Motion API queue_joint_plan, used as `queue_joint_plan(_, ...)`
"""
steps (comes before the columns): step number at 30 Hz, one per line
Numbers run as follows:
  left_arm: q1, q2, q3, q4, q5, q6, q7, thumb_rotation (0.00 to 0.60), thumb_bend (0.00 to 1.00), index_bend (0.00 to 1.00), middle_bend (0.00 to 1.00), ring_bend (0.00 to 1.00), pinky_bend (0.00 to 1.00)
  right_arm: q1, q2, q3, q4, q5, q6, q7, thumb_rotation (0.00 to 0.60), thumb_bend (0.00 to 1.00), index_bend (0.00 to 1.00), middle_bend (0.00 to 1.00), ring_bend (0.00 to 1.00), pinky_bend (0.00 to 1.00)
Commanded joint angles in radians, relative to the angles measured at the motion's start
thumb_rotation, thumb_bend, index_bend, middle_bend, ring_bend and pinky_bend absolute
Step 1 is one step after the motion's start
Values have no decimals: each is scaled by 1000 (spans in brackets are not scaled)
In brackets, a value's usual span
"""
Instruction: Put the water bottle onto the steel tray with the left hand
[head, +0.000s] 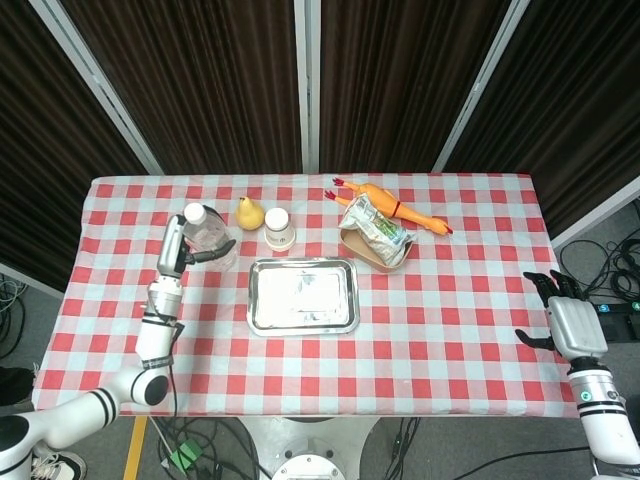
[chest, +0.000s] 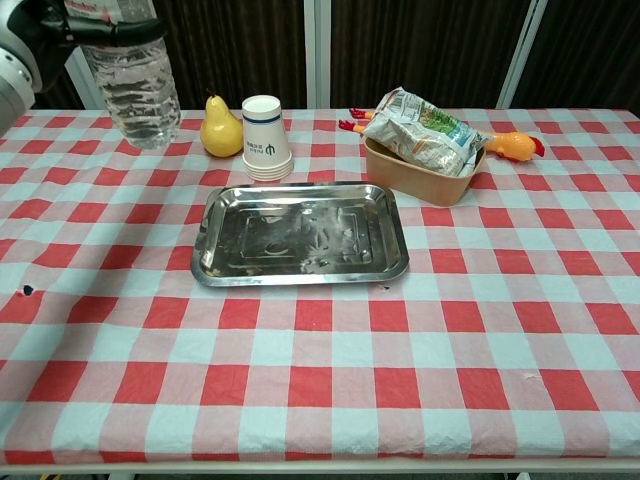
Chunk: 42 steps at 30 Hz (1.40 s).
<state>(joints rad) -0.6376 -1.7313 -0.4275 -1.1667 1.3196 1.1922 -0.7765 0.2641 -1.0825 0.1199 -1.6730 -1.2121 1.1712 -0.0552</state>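
Clear ribbed water bottle (chest: 135, 88) beside flat shiny steel tray (head: 302, 295)

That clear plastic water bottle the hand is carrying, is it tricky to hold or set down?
Probably somewhat. The clear plastic water bottle looks full, so likely heavy for its size. Its thin walls may flex under the left hand. Tall and narrow, it could tip on the steel tray.

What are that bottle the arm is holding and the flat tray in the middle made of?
The water bottle looks like thin clear plastic: you see the curtain through its ribbed wall. The steel tray looks like polished metal, probably stainless steel: its bright silver surface mirrors light and shows faint smudges.
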Motion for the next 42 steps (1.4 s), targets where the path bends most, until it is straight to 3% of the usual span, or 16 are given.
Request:
queue_joint_plan(1, -14, -2, 0, -28, -4, -5, 0, 600, 239, 616, 711, 564, 577, 0, -1, 0, 0, -1, 1, -1, 600, 115, 122, 143, 0, 52)
queue_joint_plan(7, -49, -36, 10, -84, 31, 21, 39, 600, 239, 616, 711, 565, 577, 3, -3, -1, 4, 7, -7, -8, 600, 115, 122, 142, 0, 52)
queue_joint_plan(15, -9, 79, -34, 14, -34, 11, 15, 600, 239, 616, 711, 564, 577, 1, 0, 1, 5, 3, -3, 4, 600, 115, 122, 143, 0, 52)
queue_joint_plan(22, -20, 33, 45, -80, 36, 26, 12, 600, 238, 614, 711, 564, 577, 8, -12, -8, 7, 15, -18, -32, 600, 115, 122, 142, 0, 52)
queue_joint_plan(31, 1, 118, -6, -36, -39, 6, 8, 600, 239, 614, 711, 564, 577, 9, -8, -6, 6, 14, -19, -23, 600, 115, 122, 143, 0, 52)
queue_joint_plan(38, -24, 26, 47, -58, 3, 20, 12, 600, 239, 614, 711, 564, 577, 5, -10, -10, 2, 7, -10, -30, 600, 115, 122, 143, 0, 52)
queue_joint_plan(42, -53, -52, 62, -16, 26, 37, 29, 600, 239, 614, 711, 565, 577, 3, -5, -6, 4, 7, -7, -13, 600, 115, 122, 143, 0, 52)
